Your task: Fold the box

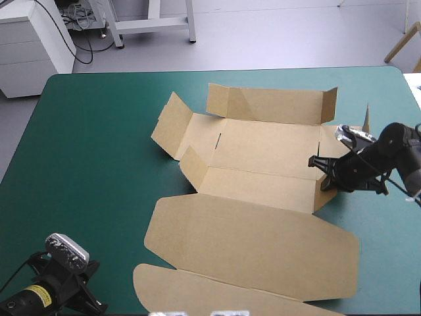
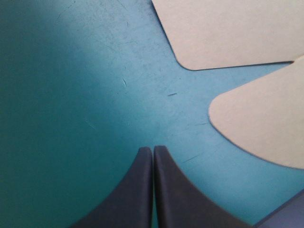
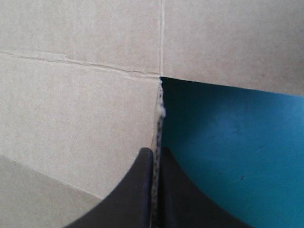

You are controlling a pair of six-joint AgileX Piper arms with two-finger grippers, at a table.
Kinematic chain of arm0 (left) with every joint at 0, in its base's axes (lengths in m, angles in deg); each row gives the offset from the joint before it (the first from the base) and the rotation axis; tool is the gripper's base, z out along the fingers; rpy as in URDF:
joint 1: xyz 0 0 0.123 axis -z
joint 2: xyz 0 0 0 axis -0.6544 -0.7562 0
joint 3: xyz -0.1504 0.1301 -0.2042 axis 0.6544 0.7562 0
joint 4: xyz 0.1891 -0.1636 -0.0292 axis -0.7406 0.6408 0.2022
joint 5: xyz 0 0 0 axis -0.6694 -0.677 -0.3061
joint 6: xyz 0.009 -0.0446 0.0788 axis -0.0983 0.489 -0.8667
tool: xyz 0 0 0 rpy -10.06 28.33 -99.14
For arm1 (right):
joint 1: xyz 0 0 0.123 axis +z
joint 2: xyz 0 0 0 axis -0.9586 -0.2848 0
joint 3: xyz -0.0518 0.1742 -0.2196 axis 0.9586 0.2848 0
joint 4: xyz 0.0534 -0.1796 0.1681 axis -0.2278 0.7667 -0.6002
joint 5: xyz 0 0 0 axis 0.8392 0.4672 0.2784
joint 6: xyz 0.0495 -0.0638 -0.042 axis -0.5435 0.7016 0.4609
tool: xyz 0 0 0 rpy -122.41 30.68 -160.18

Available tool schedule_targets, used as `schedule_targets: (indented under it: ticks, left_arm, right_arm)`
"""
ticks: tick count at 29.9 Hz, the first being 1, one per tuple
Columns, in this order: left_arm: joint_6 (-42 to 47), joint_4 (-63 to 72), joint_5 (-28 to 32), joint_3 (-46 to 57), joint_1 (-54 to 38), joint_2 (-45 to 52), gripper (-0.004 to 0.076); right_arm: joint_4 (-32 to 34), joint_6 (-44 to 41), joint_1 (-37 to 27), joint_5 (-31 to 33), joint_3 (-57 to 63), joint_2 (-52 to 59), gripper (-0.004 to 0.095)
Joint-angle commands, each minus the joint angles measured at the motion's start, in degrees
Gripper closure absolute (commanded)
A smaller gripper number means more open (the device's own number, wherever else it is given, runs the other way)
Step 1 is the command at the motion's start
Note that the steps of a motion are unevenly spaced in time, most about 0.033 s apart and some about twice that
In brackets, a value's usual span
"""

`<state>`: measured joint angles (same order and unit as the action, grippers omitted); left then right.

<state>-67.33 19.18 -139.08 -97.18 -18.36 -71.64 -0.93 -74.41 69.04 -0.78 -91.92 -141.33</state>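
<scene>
Pinching the one box's [image 1: 263,224] right edge with right gripper [image 3: 155,153]; holding left gripper [image 2: 153,149] pressed together over open teal-green cover [image 2: 71,95], near-left corner.

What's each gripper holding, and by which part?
Right gripper pinches the box by its right side flap's edge; left gripper is shut on nothing.

Your table [image 1: 79,158] showed its teal-green cover bare across the left half. The box [image 1: 263,148], a cut brown sheet, lay on it from the middle toward the right. Its lid panel [image 1: 263,243] sat flat on the cover and ran out to the table's near edge. The base was flat too, while the far wall [image 1: 270,105] and the left flaps [image 1: 172,124] tilted up off the surface.
</scene>
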Motion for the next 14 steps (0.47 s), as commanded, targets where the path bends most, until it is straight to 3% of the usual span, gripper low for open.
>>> schedule_targets:
  ticks: [1,14]
  left_arm:
    - [0.54,0.71,2.96,-1.68,-0.10,-0.53,0.0734]
    - [0.54,0.71,2.60,-1.68,-0.10,-0.53,0.0734]
  right_arm:
    - [2.85,3.48,1.14,1.34,-9.64,-3.05,0.0919]
    - [9.01,22.95,15.34,2.37,-41.74,-27.66,0.0920]
